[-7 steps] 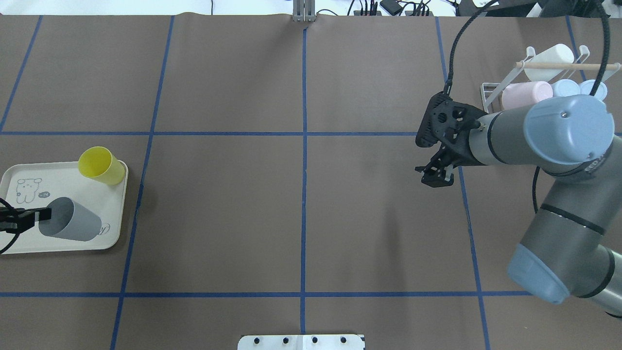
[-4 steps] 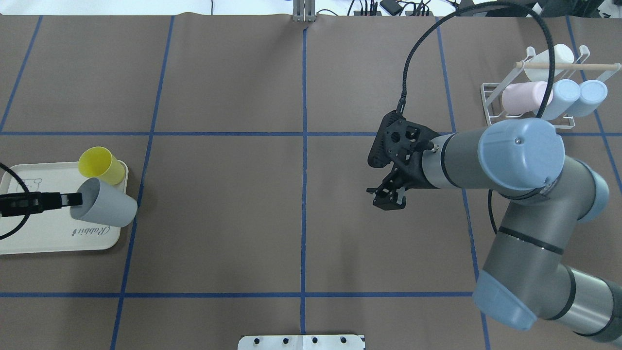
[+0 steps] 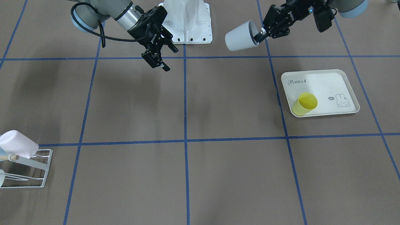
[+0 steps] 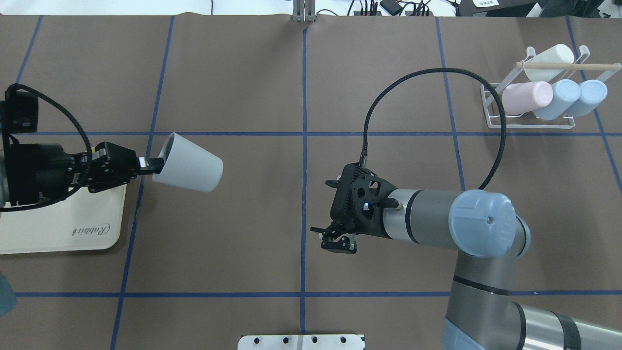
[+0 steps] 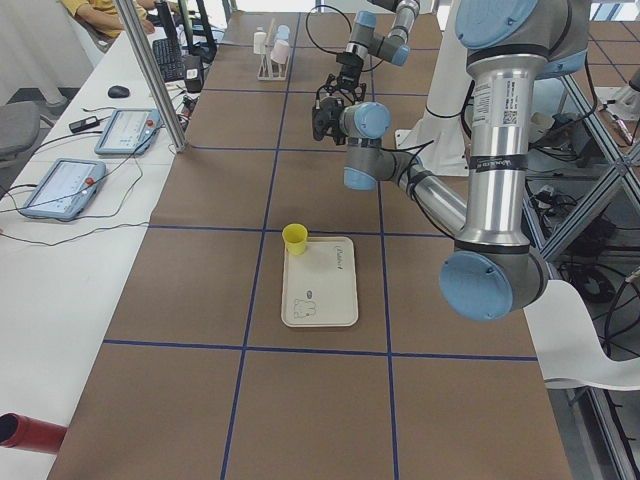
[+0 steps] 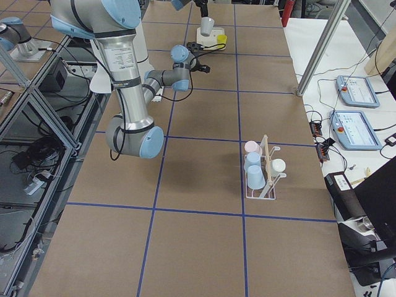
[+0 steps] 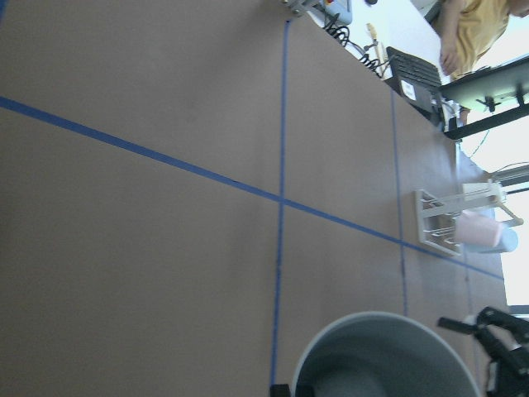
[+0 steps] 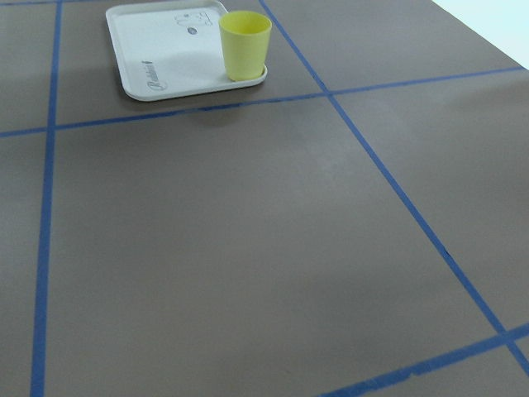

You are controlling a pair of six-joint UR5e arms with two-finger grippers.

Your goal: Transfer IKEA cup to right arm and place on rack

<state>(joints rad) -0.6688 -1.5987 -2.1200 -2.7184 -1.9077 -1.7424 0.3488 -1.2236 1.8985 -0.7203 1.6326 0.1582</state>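
Note:
The IKEA cup (image 4: 189,169) is pale grey and hangs on its side above the table, mouth toward my left gripper (image 4: 151,165), which is shut on its rim. It shows again as the cup (image 3: 240,39) in the front view and as a grey cup rim (image 7: 384,357) at the bottom of the left wrist view. The right arm's gripper (image 4: 326,238) hovers open and holds nothing, right of the centre line, well apart from the cup. The white wire rack (image 4: 529,125) stands at the far right and carries a pink cup (image 4: 522,97), two pale blue cups and a white one.
A cream rabbit-print tray (image 3: 325,84) lies at the robot's left with a yellow cup (image 3: 304,104) standing on its corner. Blue tape lines divide the brown table. The white robot base (image 3: 187,22) sits at the near edge. A looped black cable (image 4: 437,73) arches over the right arm.
My left gripper lifted the grey cup off the tray and carried it right, toward the middle. The right arm swung left, away from the rack, toward the centre line.

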